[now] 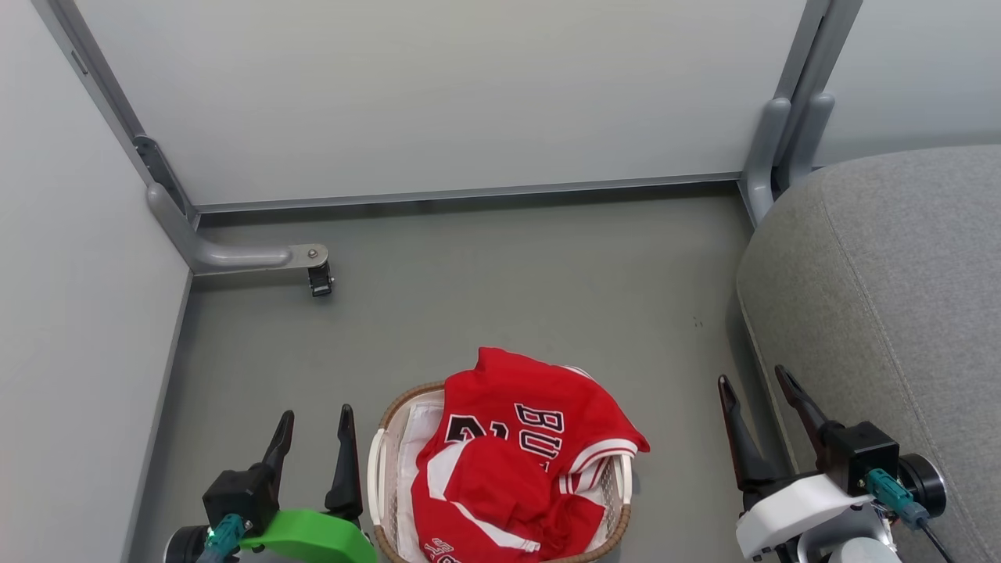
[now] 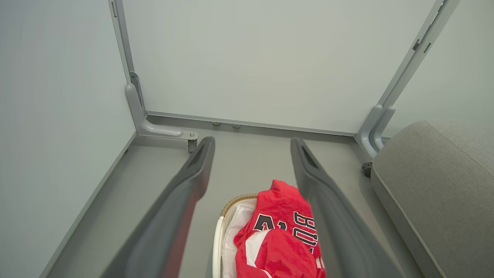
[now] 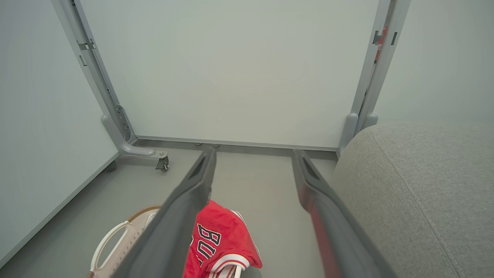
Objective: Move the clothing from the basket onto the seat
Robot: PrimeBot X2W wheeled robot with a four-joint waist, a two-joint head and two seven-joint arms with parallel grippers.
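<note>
Both grippers sit nearest, low in the head view: the left gripper [image 1: 317, 412] appears just left of the basket [image 1: 400, 397], the right gripper [image 1: 752, 375] between basket and seat [image 1: 899, 297], each with fingers spread wide and holding nothing. The clothing [image 1: 524, 461] lies heaped in the basket, which stands on the floor [image 1: 508, 289], with the lettered jersey draped over the far-right rim. None is on the seat at the right. Risks noted: a careless pinch may catch the white liner sheet [image 1: 414, 446] along with the red fabric; tangled garments may tip or drag the light basket; a weak hold may drop fabric onto the floor short of the seat.
</note>
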